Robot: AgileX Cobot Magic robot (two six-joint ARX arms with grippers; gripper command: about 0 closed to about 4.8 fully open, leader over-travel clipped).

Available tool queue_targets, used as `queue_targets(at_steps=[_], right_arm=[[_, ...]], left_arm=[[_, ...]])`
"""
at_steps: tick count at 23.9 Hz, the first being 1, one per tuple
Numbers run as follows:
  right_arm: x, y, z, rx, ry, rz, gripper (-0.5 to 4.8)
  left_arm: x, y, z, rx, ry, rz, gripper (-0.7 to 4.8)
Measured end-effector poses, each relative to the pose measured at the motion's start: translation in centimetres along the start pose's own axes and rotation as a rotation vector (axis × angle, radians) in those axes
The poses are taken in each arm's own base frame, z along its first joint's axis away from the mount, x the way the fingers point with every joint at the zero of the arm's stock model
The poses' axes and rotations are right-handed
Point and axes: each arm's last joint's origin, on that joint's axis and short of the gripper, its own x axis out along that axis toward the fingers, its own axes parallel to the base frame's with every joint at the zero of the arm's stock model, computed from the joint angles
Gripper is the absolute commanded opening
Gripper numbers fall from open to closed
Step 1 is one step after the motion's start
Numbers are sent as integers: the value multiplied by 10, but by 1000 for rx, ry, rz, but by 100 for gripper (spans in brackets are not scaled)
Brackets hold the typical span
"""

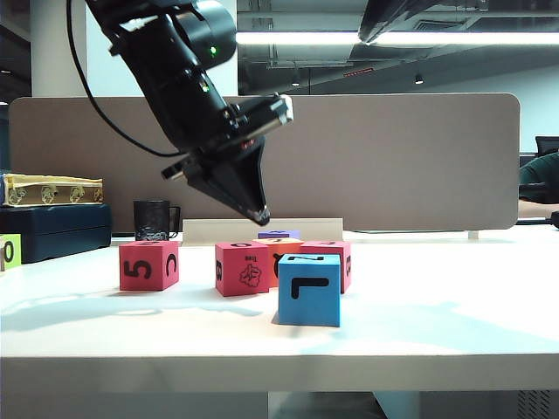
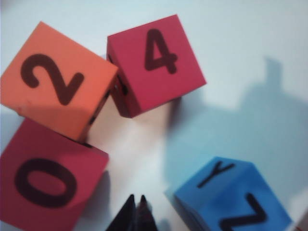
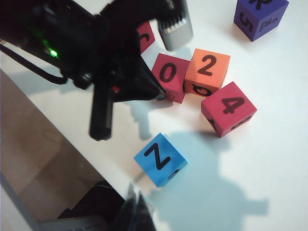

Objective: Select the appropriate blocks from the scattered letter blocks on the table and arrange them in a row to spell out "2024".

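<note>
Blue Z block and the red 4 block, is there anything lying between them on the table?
No. In the right wrist view, bare white table separates the blue Z block from the red 4 block.

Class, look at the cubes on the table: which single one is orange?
The orange cube showing 2 on top, wedged between the red 0 cube and red 4 cube.

Left claw (pinched closed) hovers above the red blocks.

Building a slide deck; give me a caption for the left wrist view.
Shut left gripper above red 0 cube, orange 2 cube, red 4 cube and blue cube on the table.
</note>
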Motion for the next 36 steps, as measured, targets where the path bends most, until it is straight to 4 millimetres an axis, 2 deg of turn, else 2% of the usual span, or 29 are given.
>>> queue_targets(at_steps=[8, 15, 22, 36], right_arm=[[0, 0, 0, -8, -4, 0, -3], [0, 0, 1, -23, -8, 0, -4], [0, 0, 1, -25, -10, 0, -4], [0, 0, 1, -25, -9, 0, -3]], left_arm=[[32, -6, -1, 116, 21, 66, -6], [36, -17, 2, 185, -2, 123, -6], [50, -7, -3, 190, 51, 223, -6], [43, 18, -7, 144, 85, 318, -6]])
